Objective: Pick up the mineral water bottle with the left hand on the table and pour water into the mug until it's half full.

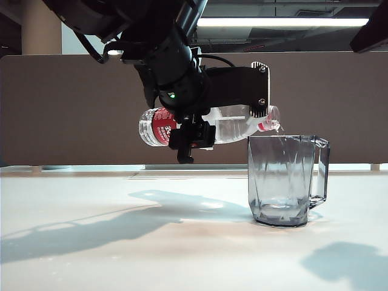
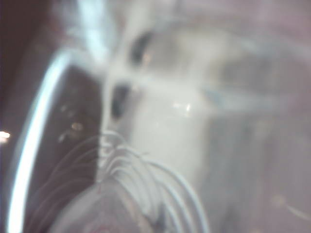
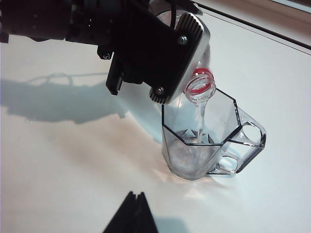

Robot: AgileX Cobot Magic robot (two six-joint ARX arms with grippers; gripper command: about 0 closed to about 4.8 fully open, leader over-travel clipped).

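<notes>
The mug (image 1: 287,180) stands upright on the white table (image 1: 121,242), its angular handle turned away from the bottle, and holds only a shallow layer of water at its base. A thin stream of water (image 3: 200,121) falls from the bottle's open mouth into it.

The mineral water bottle (image 1: 230,128) lies almost level in the air, its red-ringed neck just over the mug's near rim and tipped slightly up, its red label at the lower far end. Water lies along its lower side.

The left hand (image 1: 200,115) reaches down from above, turned sideways, its jaws pinching the bottle around the middle. The left wrist view is a blur of clear ribbed plastic.

The right gripper (image 3: 131,216) shows only as dark tips near the table, well apart from the mug; its jaws are shut.
</notes>
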